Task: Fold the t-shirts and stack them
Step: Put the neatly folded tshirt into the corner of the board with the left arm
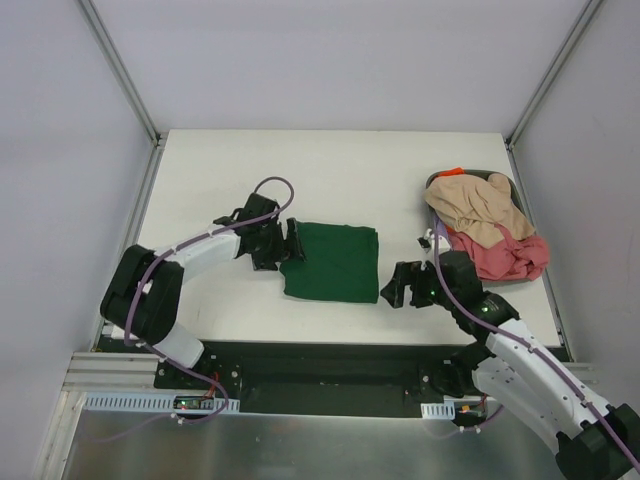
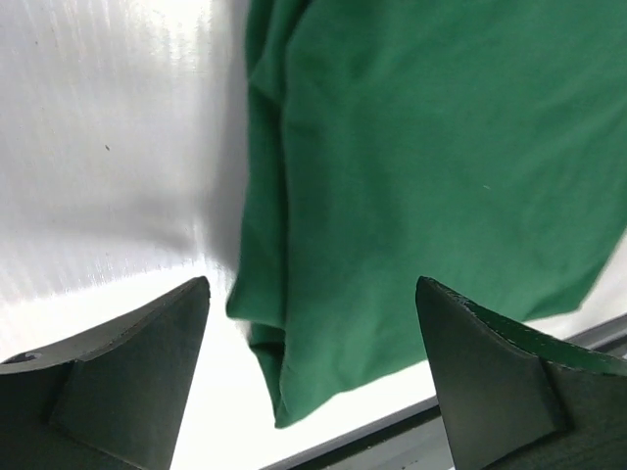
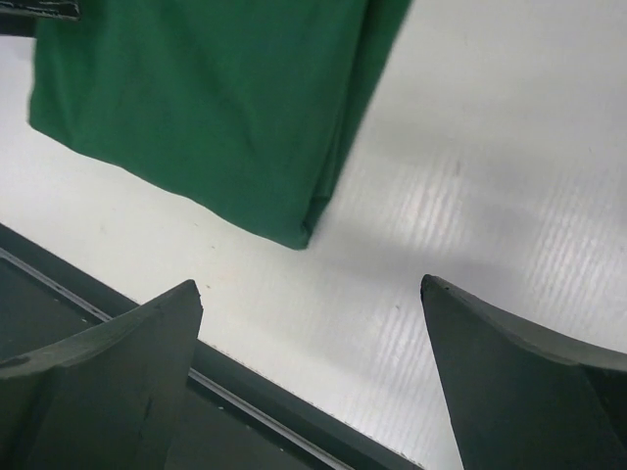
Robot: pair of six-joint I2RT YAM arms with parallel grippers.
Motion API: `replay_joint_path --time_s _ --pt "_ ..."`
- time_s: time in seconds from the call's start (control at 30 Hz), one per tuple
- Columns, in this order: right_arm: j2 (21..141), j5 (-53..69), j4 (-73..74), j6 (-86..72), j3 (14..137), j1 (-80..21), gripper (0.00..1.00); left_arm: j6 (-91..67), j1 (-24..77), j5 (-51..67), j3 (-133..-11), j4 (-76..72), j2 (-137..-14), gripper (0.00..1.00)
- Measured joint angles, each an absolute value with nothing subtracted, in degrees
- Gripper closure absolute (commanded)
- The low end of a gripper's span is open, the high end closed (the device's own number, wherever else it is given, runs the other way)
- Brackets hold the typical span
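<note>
A: One white bench (image 1: 330, 165); biggest thing on it?
B: Green t-shirt (image 1: 332, 262), folded flat mid-bench; then the beige t-shirt (image 1: 475, 205) heaped over the pink-red t-shirt (image 1: 505, 258), both crumpled in a dark tray (image 1: 437, 178) at the right edge.
A: Claws?
B: Left claw (image 1: 294, 242) at the green t-shirt's left edge, jaws spread wide, gripping nothing; right claw (image 1: 392, 288) just off its near right corner, also spread wide, empty.
A: Smallest?
B: Orange bit (image 1: 456, 172) poking out at the heap's far side.

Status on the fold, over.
Left gripper open at left edge of green t-shirt. Right gripper open off its right edge. Folded flat; beige shirt, pink shirt piled right. Nothing blocking.
</note>
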State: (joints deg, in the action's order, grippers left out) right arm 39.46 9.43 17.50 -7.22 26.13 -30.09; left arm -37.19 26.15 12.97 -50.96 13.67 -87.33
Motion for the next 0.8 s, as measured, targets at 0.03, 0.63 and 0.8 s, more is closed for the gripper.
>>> replay_joint_path --time_s 0.03,0.63,0.8 --pt "39.24 9.02 17.91 -6.98 25.47 -30.04 0.04 -37.36 26.15 12.95 -50.96 13.72 -88.71 0.23" --pt "40.25 4.51 19.22 -5.65 24.62 -29.85 0.04 -40.4 27.81 15.11 -59.13 13.32 -102.32 1.0" --pt "40.25 3.81 19.55 -5.48 24.6 -29.82 0.04 -38.57 27.64 13.87 -62.59 16.45 -104.09 1.0"
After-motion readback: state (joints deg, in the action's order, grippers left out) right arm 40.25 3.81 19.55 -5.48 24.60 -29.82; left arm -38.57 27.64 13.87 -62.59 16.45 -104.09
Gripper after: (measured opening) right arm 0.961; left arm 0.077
